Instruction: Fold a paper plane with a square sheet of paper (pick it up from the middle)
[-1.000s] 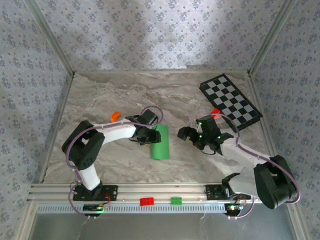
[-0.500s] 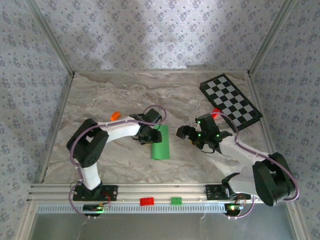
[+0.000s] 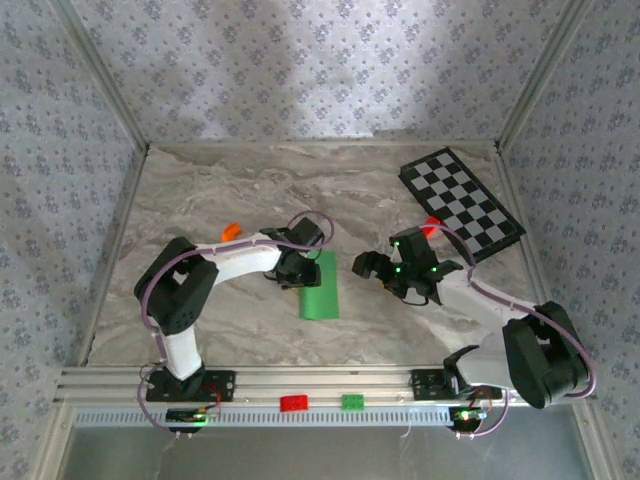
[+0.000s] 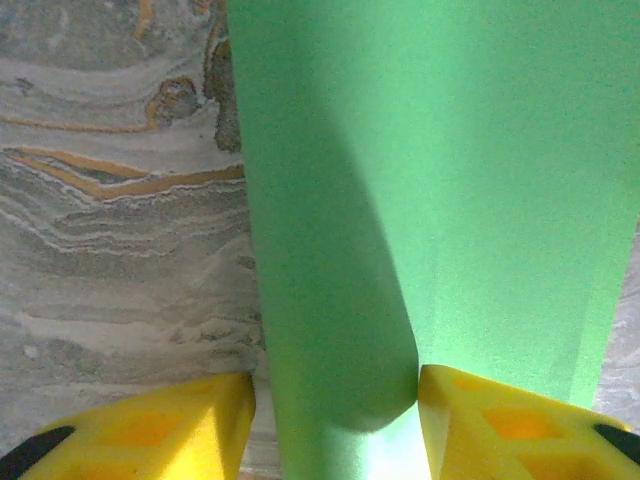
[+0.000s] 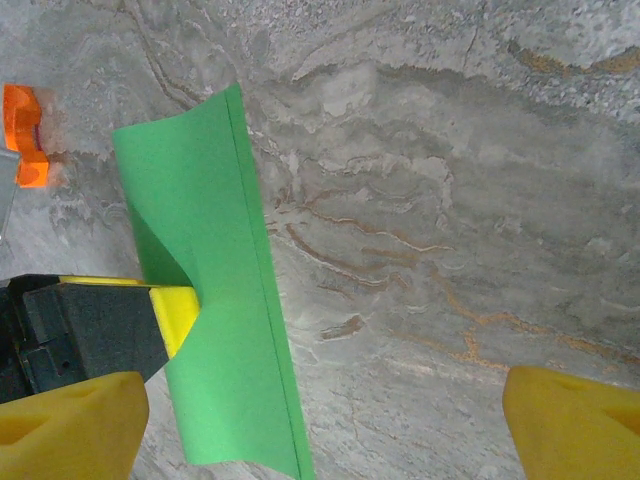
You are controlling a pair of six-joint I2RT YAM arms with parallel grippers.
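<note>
The square sheet of paper (image 3: 321, 288) lay near the middle of the marble surface (image 3: 230, 190), doubled over into a long strip running towards and away from the arm bases. In the right wrist view its two long free edges sat nearly flush on the side facing the right arm. The opposite side was a soft rounded loop, not a sharp crease.

The left gripper (image 4: 335, 395) was near the middle of the strip's left long side with its jaws partly spread. They straddled that loop. One yellow finger (image 4: 500, 420) touched the paper and the other sat just beside it, so no firm pinch showed. The right gripper (image 5: 322, 418) hovered just to the right of the strip with its jaws spread wide, holding nothing.

The step in hand looked like setting the centre fold. To do it well, the free edges should probably be checked for alignment before any pressure went on, since a skewed crease would carry into every later flap. The left jaws would likely do best to close gently on the loop and run along it from end to end. Thin paper could buckle or slide on smooth stone, so the right arm might usefully pin the free edges flat while the crease was pressed
</note>
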